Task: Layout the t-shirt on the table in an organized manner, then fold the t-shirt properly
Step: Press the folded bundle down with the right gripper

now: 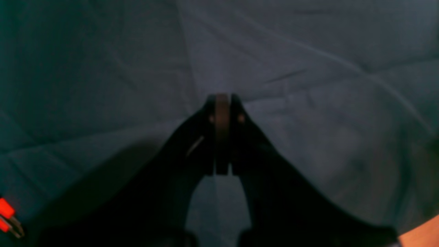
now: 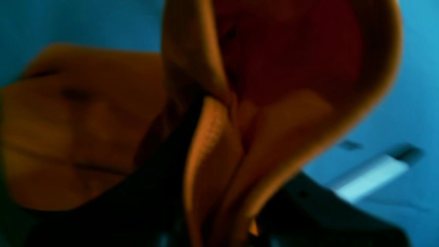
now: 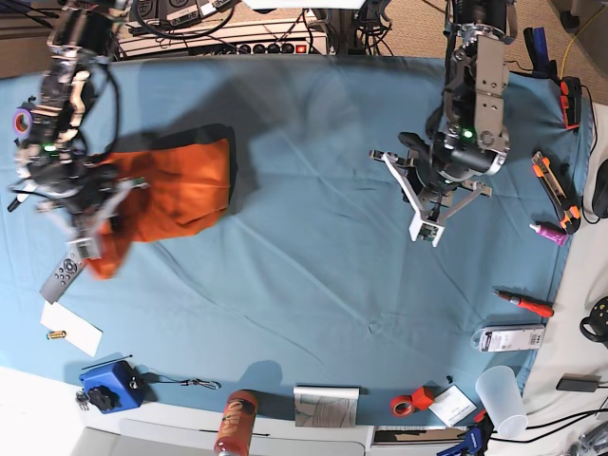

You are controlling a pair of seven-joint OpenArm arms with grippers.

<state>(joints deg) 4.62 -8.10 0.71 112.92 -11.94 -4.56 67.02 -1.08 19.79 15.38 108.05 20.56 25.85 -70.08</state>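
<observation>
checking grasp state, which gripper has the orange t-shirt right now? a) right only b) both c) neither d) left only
a: the right gripper is clamped on a fold of the t-shirt, while the left gripper is shut on nothing over the bare table.

Bunched orange t-shirt (image 3: 176,190) on blue table (image 3: 313,275)

The table (image 3: 313,247) bears the t-shirt (image 3: 176,185) and scattered tools (image 3: 522,304).
</observation>
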